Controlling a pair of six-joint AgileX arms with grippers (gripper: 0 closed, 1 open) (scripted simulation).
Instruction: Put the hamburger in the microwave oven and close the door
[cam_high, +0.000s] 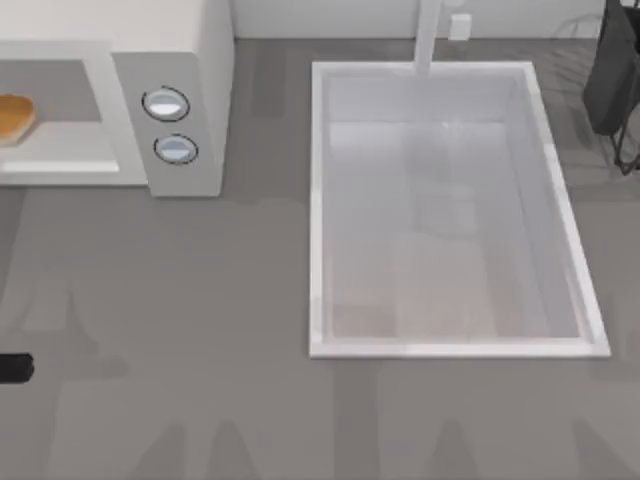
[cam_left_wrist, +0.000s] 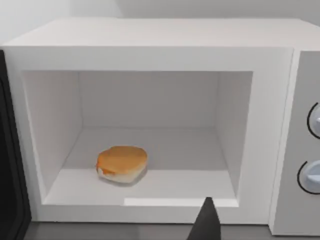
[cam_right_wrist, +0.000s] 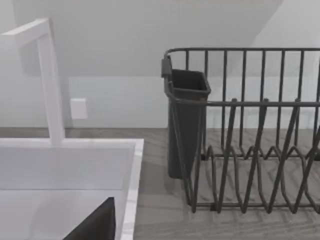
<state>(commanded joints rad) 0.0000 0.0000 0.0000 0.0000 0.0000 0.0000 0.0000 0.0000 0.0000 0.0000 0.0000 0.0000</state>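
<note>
Landmark for all positions: the microwave oven (cam_high: 190, 90), at the top view's far left. Left of its cavity, in the left wrist view, stands a dark upright strip that I take for the door (cam_left_wrist: 10, 150), swung open and seen edge-on; judged open, so step 2 of the task is not yet done. Inside the microwave oven the hamburger (cam_left_wrist: 121, 163) lies flat on the cavity floor, left of centre, toward the front and clear of both side walls and the front sill. It sits free, with nothing touching it, which I read as step 1 complete. The left gripper (cam_left_wrist: 205, 225) is well back from the microwave oven's sill, outside the cavity and right of the hamburger, carrying nothing; whether it is spread or pressed together I cannot tell. Its place outside the opening matters, since the door's swing has to pass across that front. In the top view a dark piece (cam_high: 15, 368), probably part of the left arm, sits well in front of the microwave oven at the picture's left edge. On the oven's right-hand panel the 2 knobs (cam_high: 166, 104) are stacked. Right of the microwave oven there is bare counter, then the sink (cam_high: 318, 200) with its white faucet (cam_right_wrist: 50, 80). Farthest right of the microwave oven, beyond the sink, stands a dark dish rack (cam_right_wrist: 250, 150), and the right gripper (cam_right_wrist: 95, 225) is parked well back from it; I cannot tell its state either. Risk, as a judgement: the left arm must reach round to the door's outer face without the panel catching it.
</note>
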